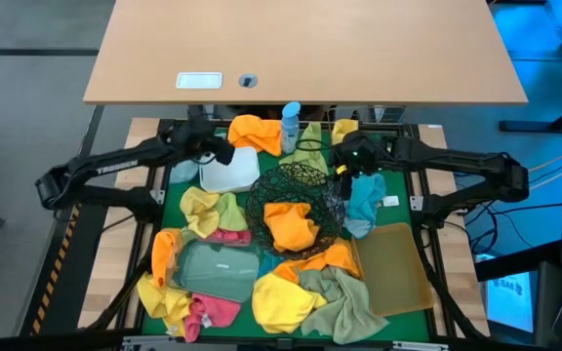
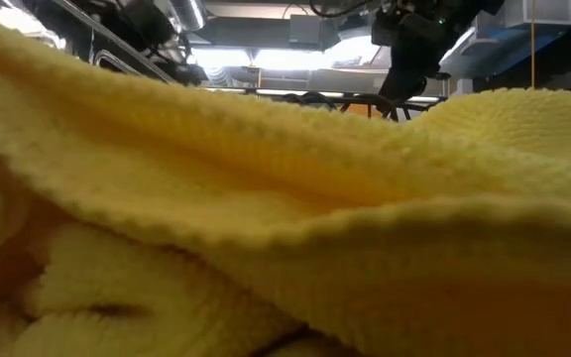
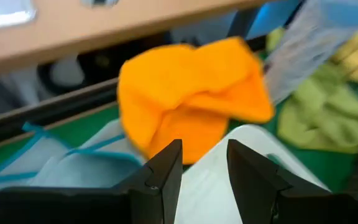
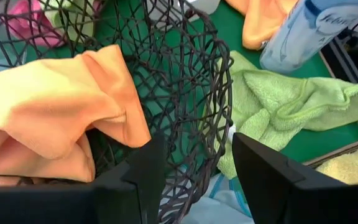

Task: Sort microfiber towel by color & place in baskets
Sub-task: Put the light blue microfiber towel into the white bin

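Observation:
My left gripper (image 1: pixel 224 153) is open and empty above the white tub (image 1: pixel 230 174), facing an orange towel (image 3: pixel 191 106) at the table's far side. My right gripper (image 1: pixel 343 177) is open at the far right rim of the round black wire-mesh bowl (image 1: pixel 296 200). In the right wrist view the bowl's wall (image 4: pixel 219 124) runs between its fingers, and I cannot tell whether they touch it. An orange towel (image 4: pixel 55 118) lies inside the bowl. The tan bin (image 1: pixel 398 268) and the clear tray (image 1: pixel 218 268) stand nearer the front.
A blue-capped bottle (image 1: pixel 290 125) stands at the far edge beside a green towel (image 4: pixel 278 106). A teal towel (image 1: pixel 364 200) lies right of the bowl. Yellow, pink, orange and green towels lie around the tray. A yellow towel (image 2: pixel 266 198) blocks the low view.

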Controlling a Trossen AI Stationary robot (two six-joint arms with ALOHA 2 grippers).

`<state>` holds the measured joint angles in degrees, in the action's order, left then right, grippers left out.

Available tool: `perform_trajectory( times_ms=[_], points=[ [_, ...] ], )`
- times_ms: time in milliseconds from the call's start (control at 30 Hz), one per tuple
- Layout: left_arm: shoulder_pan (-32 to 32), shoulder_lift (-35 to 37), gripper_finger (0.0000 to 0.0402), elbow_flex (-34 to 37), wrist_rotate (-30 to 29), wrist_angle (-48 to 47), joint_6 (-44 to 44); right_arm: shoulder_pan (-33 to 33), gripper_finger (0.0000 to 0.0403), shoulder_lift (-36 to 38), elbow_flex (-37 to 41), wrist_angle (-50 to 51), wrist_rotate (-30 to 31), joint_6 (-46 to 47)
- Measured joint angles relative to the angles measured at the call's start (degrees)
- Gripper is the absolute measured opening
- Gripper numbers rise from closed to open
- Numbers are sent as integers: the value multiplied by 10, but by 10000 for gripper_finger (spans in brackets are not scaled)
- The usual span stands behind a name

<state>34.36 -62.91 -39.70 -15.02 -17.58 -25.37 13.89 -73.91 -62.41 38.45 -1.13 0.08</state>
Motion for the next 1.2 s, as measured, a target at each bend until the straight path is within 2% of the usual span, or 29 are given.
perform_trajectory(
  times_ms=[333, 967, 1067, 1200],
  points=[
    [46, -61, 121, -14, 12, -25, 0, 0, 183, 0, 22, -29, 0, 1],
    [48, -128, 120, -15, 5, -39, -32, 0, 183, 0, 22, -35, 0, -3],
    [48, -128, 103, -15, 5, -39, -31, 0, 183, 0, 22, -45, 0, -3],
    [48, -128, 50, -15, 6, -36, -16, 0, 183, 0, 22, -47, 0, -3]
  ],
)
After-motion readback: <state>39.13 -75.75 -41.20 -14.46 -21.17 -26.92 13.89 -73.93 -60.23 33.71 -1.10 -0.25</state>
